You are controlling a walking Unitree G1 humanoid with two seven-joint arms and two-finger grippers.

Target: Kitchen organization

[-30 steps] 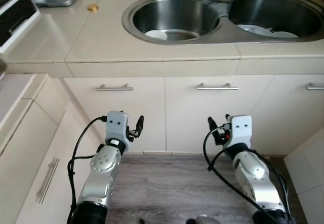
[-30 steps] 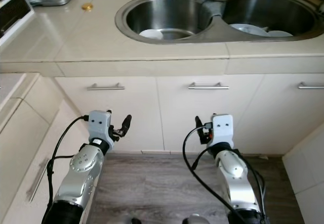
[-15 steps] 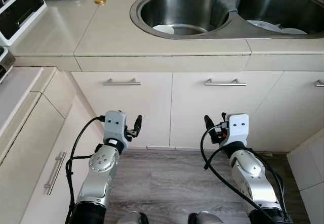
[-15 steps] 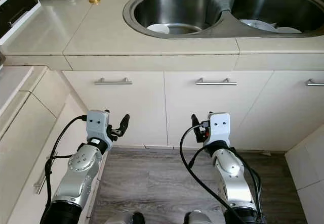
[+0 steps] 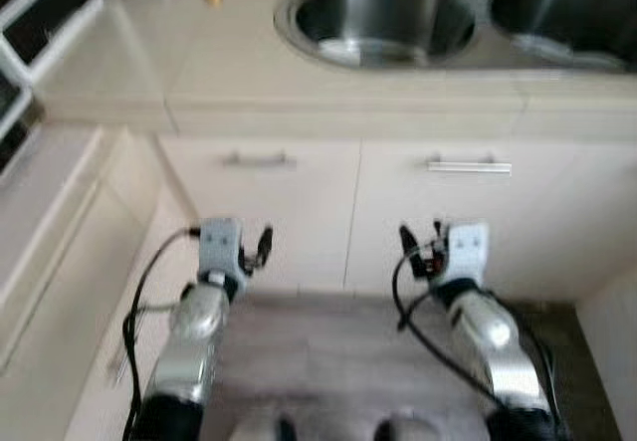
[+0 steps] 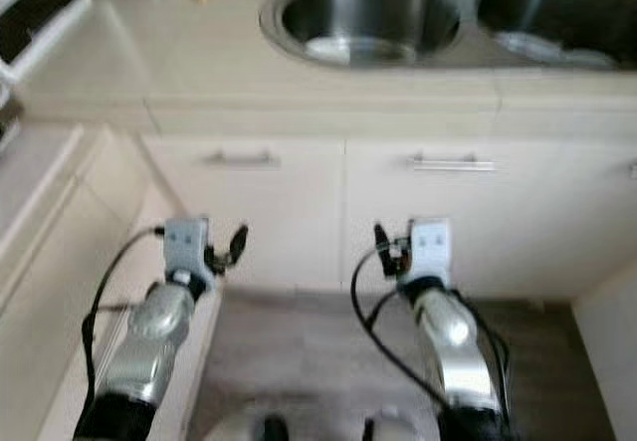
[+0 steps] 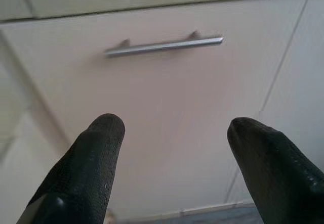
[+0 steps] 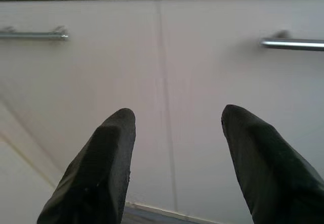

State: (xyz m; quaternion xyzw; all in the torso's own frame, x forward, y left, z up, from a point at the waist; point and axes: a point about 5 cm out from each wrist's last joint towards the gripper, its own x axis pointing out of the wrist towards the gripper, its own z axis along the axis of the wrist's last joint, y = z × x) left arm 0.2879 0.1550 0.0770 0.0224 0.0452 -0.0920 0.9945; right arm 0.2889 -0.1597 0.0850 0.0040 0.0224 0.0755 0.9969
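Head views (blurred): beige worktop (image 5: 249, 73) along the top, steel double sink (image 5: 328, 8) set into it, with pale dishes (image 6: 343, 51) in the left bowl and more (image 6: 542, 48) in the right bowl.
Cabinet doors (image 5: 299, 212): shut below the worktop, each with a horizontal bar handle; left handle (image 5: 257, 160), middle handle (image 5: 468, 167).
Left gripper (image 5: 261, 247): held low before the left door, well below its handle and the sink; fingers spread, pinching nothing.
Right gripper (image 5: 418, 247): held low before the middle door, likewise well below the dishes; fingers parted, empty.
Floor (image 5: 328, 361): grey wood-look boards beneath both arms.
Left wrist view: black fingertips (image 7: 98, 148) wide apart, door handle (image 7: 164, 45) above and beyond them, not touched.
Right wrist view: fingertips (image 8: 114, 148) apart, aimed at the seam between two doors; one handle (image 8: 33, 34) on either side, the other (image 8: 293, 43) well clear.
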